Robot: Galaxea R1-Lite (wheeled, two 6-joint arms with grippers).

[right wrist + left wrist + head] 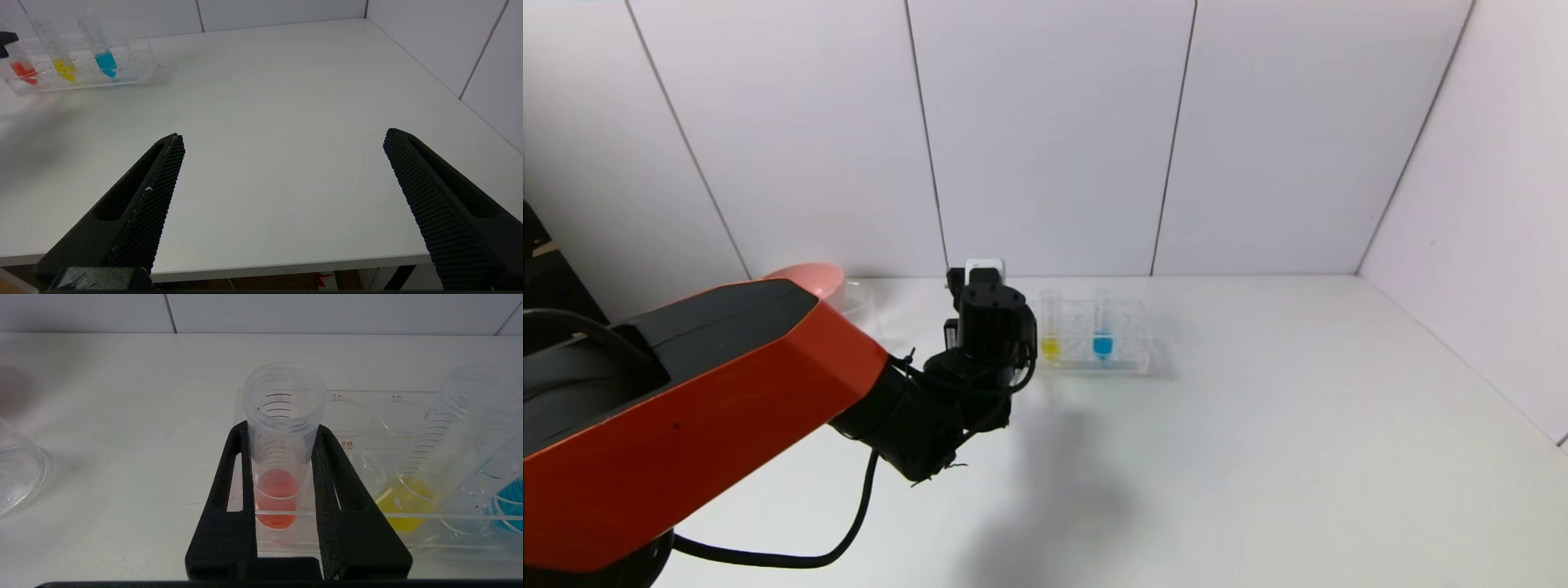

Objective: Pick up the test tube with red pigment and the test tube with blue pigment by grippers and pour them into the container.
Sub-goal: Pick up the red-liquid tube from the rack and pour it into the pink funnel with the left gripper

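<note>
My left gripper [282,428] is shut on the test tube with red pigment [282,416], its two black fingers pressed on either side of the tube below the threaded mouth. The tube stands upright with its lower end in the clear rack [367,400]. In the head view the left gripper [988,314] hides this tube. The test tube with blue pigment [1102,339] stands in the rack, to the right of the yellow one. The glass container [16,477] stands left of the rack. My right gripper [284,136] is open and empty above the table's front edge.
A yellow-liquid tube [1050,339] leans in the rack [1127,359] between the red and blue ones. A pink bowl [805,278] sits at the back left beside the container [854,298]. White walls close the back and right sides.
</note>
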